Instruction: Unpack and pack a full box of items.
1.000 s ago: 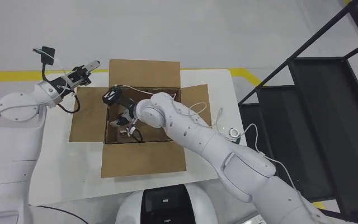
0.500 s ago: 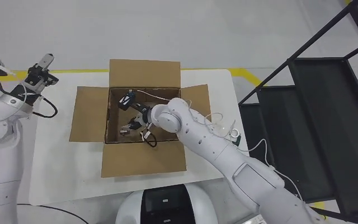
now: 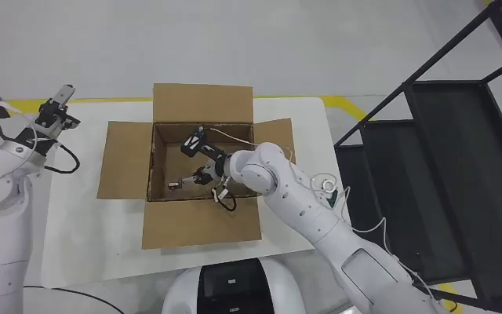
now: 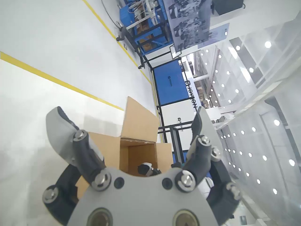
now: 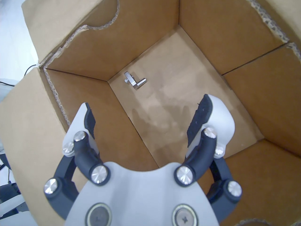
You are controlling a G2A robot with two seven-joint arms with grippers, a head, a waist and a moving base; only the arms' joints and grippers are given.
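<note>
right claw [image 5: 147,105] hangs spread inside the box [image 5: 211,24].

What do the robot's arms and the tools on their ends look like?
The right arm and left arm are rounded white shells trailed by loose cables. The left tool and right tool each have a grey plate, black links with silver bolts, and two white fingers with black pads.

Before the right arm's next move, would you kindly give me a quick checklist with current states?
1. Right claw open and empty: ok.
2. Right claw inside the box, clear of its walls: ok.
3. View of metal part on box floor, near a corner: ok.
4. Right claw at metal part: not ok, the part lies apart from it, toward the corner.
5. Left claw open, clear of box: ok.
</note>
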